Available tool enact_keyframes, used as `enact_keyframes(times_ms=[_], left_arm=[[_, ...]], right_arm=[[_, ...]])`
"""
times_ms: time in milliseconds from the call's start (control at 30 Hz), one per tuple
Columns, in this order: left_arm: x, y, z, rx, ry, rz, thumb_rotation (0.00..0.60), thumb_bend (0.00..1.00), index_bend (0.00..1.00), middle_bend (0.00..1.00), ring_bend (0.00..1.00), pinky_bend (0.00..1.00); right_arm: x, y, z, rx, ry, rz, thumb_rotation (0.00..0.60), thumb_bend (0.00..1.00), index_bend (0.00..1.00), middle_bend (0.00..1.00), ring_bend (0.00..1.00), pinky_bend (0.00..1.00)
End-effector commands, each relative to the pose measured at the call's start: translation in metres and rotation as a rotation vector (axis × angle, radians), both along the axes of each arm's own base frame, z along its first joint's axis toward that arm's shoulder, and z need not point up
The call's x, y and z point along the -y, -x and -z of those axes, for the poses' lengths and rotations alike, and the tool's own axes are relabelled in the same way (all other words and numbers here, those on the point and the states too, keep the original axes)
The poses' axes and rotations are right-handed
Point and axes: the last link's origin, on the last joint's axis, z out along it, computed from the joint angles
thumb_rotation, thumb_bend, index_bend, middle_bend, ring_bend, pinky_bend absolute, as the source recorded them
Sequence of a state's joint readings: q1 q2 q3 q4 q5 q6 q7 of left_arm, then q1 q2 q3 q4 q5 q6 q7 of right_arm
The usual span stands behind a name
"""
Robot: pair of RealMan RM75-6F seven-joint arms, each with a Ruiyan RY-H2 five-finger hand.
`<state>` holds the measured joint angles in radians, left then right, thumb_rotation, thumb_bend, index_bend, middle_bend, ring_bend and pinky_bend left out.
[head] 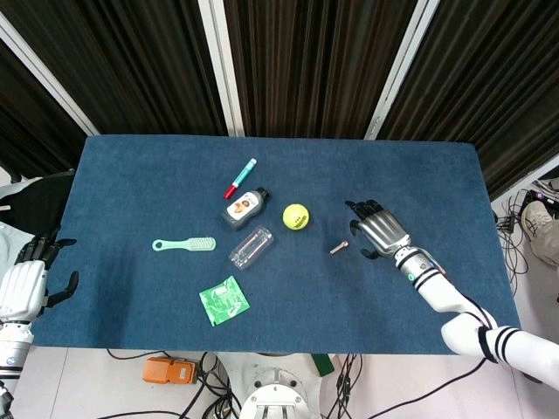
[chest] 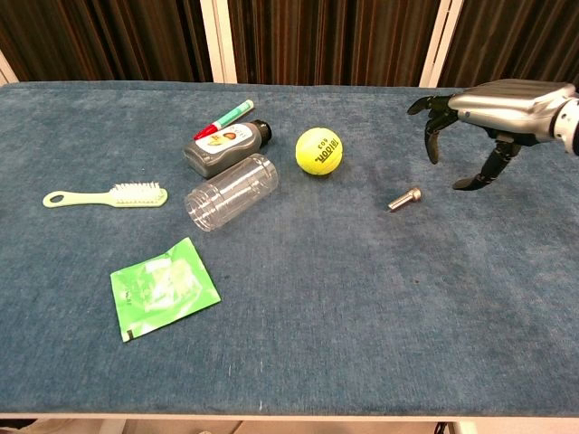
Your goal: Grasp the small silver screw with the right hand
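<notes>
The small silver screw [head: 339, 247] [chest: 404, 198] lies on the blue table cloth [head: 131, 183], to the right of the yellow tennis ball [head: 295, 216] [chest: 319, 150]. My right hand [head: 376, 230] [chest: 484, 111] hovers just to the right of the screw, palm down, fingers spread and curved, holding nothing. It does not touch the screw. My left hand [head: 28, 281] hangs off the table's left front corner with its fingers apart and empty; the chest view does not show it.
Left of the ball lie a dark bottle [head: 244, 208], a red and green marker [head: 240, 178], a clear plastic jar [head: 251, 247] on its side, a pale green brush [head: 183, 245] and a green sachet [head: 224, 301]. Dark curtains stand behind the table.
</notes>
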<state>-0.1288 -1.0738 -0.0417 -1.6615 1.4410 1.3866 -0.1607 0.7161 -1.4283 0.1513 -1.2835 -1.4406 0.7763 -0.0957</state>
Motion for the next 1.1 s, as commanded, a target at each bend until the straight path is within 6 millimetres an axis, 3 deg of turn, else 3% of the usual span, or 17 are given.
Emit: enact_keyframes(times_ms=[33, 1100], left_arm=[[0.0, 0.0, 0.0, 0.0, 0.0, -0.001, 0.6, 0.45, 0.23, 0.05, 0.05, 0.12], [0.0, 0.002, 0.0, -0.003, 0.002, 0.0, 0.6, 0.45, 0.23, 0.05, 0.05, 0.12]], right_arm=[[0.004, -0.003, 0.008, 0.0, -0.013, 0.002, 0.6, 0.44, 0.53, 0.09, 0.18, 0.17], [0.014, -0.014, 0.048, -0.037, -0.078, -0.014, 0.6, 0.48, 0.56, 0.09, 0.18, 0.18]])
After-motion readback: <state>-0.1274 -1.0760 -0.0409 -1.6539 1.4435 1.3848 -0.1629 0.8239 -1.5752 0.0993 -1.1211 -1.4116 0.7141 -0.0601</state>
